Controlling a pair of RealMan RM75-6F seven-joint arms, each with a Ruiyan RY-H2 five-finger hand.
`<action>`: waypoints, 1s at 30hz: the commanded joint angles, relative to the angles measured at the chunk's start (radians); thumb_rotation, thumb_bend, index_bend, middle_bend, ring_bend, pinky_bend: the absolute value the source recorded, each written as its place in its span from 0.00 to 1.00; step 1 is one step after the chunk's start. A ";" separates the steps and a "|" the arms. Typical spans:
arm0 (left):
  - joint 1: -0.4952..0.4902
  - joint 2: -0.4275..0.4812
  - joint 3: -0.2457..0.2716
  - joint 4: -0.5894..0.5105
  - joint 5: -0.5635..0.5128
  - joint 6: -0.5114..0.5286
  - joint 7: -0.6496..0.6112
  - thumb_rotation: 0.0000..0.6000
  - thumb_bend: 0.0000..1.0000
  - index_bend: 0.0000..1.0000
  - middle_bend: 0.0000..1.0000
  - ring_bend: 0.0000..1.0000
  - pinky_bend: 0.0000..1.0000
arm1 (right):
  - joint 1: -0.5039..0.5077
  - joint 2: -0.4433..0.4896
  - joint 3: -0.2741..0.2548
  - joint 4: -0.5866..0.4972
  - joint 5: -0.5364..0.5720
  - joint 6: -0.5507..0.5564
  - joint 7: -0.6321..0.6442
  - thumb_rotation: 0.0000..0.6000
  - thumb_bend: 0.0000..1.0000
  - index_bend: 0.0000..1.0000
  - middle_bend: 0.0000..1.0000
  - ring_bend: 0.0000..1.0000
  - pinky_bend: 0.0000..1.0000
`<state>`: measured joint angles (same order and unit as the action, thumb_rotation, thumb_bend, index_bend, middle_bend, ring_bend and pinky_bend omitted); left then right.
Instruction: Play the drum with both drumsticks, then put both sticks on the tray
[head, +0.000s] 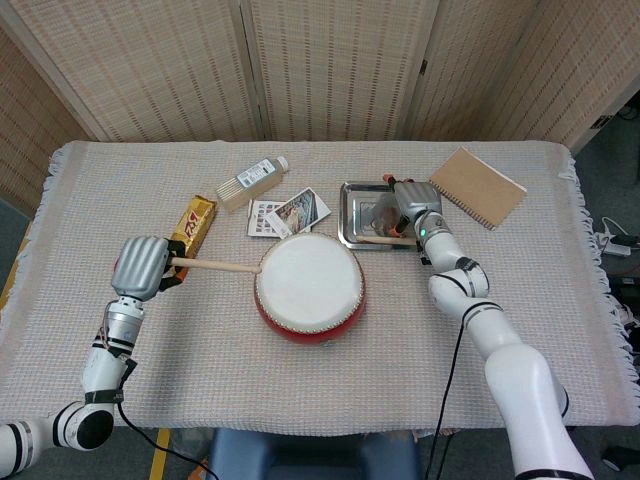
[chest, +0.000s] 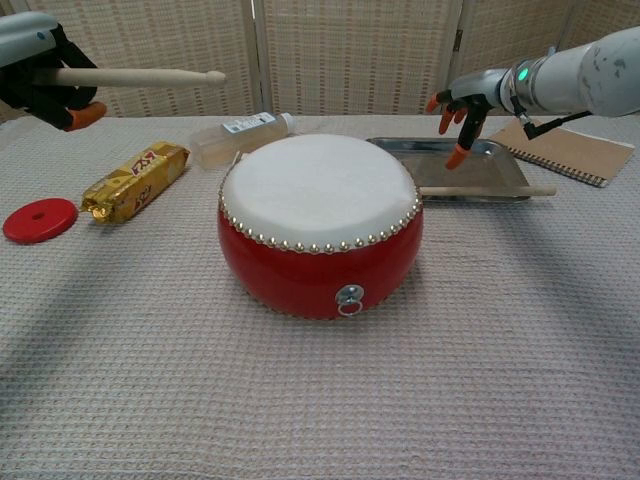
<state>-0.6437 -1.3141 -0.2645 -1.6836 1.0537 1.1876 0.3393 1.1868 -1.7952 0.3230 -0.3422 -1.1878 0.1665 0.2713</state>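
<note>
A red drum (head: 309, 288) (chest: 320, 222) with a white skin stands mid-table. My left hand (head: 140, 266) (chest: 42, 70) grips a wooden drumstick (head: 216, 266) (chest: 140, 76) that points right, its tip near the drum's left edge and raised above the table. The other drumstick (head: 385, 240) (chest: 487, 190) lies across the near edge of the metal tray (head: 350, 220) (chest: 500, 160). My right hand (head: 409, 203) (chest: 460, 105) hovers above the tray with fingers spread and nothing in it.
A gold snack bar (head: 192, 224) (chest: 135, 180) lies left of the drum, a clear bottle (head: 252, 181) (chest: 240, 135) and photo cards (head: 290, 213) behind it. A red disc (chest: 38, 219) sits at the left. A brown notebook (head: 477, 187) (chest: 570, 155) lies right of the tray.
</note>
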 joint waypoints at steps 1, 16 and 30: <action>-0.004 -0.001 0.004 -0.020 0.020 0.006 0.008 1.00 0.79 1.00 1.00 1.00 1.00 | -0.060 0.171 0.029 -0.276 -0.022 0.107 0.054 1.00 0.05 0.16 0.23 0.14 0.29; -0.108 -0.066 -0.023 -0.031 -0.038 -0.018 0.215 1.00 0.76 0.99 1.00 1.00 1.00 | -0.233 0.744 0.073 -1.217 0.105 0.299 -0.012 1.00 0.05 0.30 0.33 0.19 0.34; -0.209 -0.124 -0.056 -0.101 -0.243 0.031 0.448 1.00 0.72 0.95 1.00 1.00 1.00 | -0.112 0.742 0.034 -1.411 0.305 0.365 -0.135 1.00 0.04 0.29 0.34 0.20 0.35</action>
<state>-0.8362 -1.4235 -0.3142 -1.7750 0.8315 1.2039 0.7641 1.0436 -1.0292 0.3769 -1.7494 -0.9195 0.5111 0.1709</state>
